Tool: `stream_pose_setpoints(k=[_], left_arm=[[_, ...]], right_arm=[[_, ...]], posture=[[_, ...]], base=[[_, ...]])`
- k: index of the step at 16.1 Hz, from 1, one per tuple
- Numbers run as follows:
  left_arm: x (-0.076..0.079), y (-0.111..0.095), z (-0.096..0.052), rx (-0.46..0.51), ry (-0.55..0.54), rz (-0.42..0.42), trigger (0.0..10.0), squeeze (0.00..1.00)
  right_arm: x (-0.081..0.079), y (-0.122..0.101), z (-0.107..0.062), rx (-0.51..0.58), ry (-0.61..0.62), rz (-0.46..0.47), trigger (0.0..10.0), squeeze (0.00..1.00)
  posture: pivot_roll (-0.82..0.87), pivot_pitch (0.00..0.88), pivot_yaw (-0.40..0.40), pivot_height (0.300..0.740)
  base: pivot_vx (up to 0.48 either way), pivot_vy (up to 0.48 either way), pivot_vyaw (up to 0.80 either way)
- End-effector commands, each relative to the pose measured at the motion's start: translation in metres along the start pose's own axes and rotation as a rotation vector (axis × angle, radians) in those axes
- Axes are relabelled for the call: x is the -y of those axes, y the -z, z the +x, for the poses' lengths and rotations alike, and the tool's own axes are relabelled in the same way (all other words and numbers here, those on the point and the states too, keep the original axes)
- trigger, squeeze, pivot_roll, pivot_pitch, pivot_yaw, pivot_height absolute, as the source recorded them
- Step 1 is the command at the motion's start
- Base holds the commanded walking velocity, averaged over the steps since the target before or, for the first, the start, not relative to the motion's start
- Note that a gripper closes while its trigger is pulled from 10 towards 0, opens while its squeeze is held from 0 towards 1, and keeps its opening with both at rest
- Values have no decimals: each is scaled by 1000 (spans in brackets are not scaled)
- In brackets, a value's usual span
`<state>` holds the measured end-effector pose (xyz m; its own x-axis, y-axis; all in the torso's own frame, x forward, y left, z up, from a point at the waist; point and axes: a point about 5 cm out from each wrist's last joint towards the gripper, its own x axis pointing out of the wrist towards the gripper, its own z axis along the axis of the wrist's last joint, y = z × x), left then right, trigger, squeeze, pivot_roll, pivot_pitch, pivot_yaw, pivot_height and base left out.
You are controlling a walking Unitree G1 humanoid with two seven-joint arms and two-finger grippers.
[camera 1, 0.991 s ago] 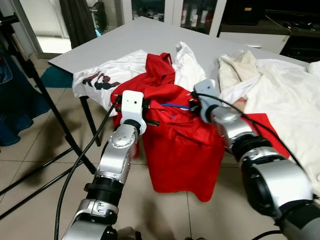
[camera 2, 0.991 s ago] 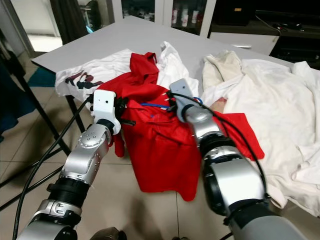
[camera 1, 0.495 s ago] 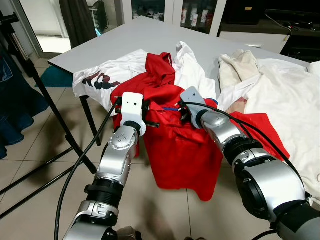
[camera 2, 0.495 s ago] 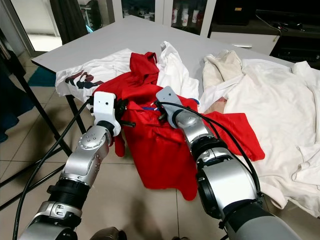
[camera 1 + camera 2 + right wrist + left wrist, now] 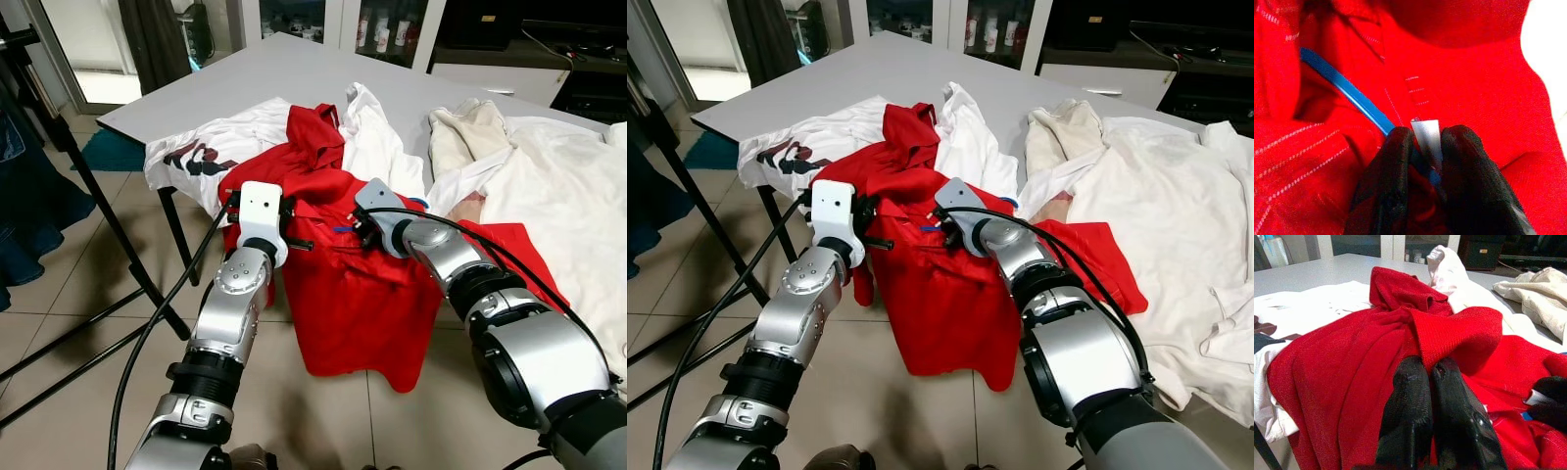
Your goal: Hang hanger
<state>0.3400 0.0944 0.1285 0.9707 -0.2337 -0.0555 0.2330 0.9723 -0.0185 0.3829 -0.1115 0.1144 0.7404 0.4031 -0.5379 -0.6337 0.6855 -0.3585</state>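
A red shirt point(image 5: 358, 294) is held at the edge of a grey table point(image 5: 284, 73), half draped toward the floor, among white clothes point(image 5: 558, 186). The left gripper point(image 5: 1432, 382) is pressed together on a fold of red cloth near the collar. The right gripper point(image 5: 1425, 142) is pinched on the blue hanger point(image 5: 1347, 93), which is seen running under the shirt's chest, with a small white tag caught between the fingers too. The hanger could be pulled free of the cloth if the two grips are drawn apart unevenly. The shirt's hanging weight could also slide it off the table should the thin pinch on the fold slip.
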Motion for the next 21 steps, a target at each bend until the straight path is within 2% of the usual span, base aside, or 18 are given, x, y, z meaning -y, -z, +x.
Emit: stream_pose_setpoints(k=[1, 2, 3, 4, 5, 7, 8, 9, 15, 16, 21], left_arm=[[3, -7, 1, 20, 11, 10, 10000, 0], [4, -7, 2, 21, 13, 10, 10000, 0], [4, -7, 2, 22, 14, 10, 10000, 0], [4, -7, 2, 22, 13, 11, 10000, 0], [3, -7, 2, 23, 11, 11, 10000, 0], [1, -7, 1, 22, 4, 11, 10000, 0], [0, -7, 1, 22, 2, 11, 10000, 0], [0, -7, 1, 20, -2, 12, 10000, 0], [0, -7, 1, 21, 3, 13, 10000, 0], [1, -8, 2, 21, 7, 13, 10000, 0], [1, -8, 1, 22, 7, 14, 10000, 0]], right_arm=[[-4, 24, -2, -101, -22, -30, 10000, 0], [-6, 26, -1, -111, -33, -57, 10000, 0], [-10, 26, 0, -117, -59, -72, 7804, 0], [-14, 26, 1, -119, -80, -84, 2471, 0], [-16, 25, 2, -119, -91, -97, 902, 0], [-14, 21, 2, -111, -65, -128, 0, 0], [-11, 19, 2, -103, -49, -129, 0, 0], [2, 7, -1, -42, 21, -96, 10000, 0], [15, -5, -8, 90, 72, -87, 10000, 0], [16, -5, -8, 96, 75, -90, 10000, 1000], [14, -8, -9, 111, 34, -160, 10000, 1000]], posture=[[138, 19, -20, 740], [138, 19, -20, 740], [138, 19, -20, 740], [142, 19, -20, 740], [148, 19, -22, 740], [148, 19, -22, 740], [148, 19, -22, 740], [148, 19, -22, 740], [141, 19, -13, 740], [141, 19, -13, 740], [140, 20, -12, 740]], base=[[0, 0, 0], [0, 0, 0], [0, 0, 0], [0, 0, 0], [0, 0, 0], [0, 0, 0], [0, 0, 0], [0, 0, 0], [0, 0, 0], [0, 0, 0], [0, 0, 0]])
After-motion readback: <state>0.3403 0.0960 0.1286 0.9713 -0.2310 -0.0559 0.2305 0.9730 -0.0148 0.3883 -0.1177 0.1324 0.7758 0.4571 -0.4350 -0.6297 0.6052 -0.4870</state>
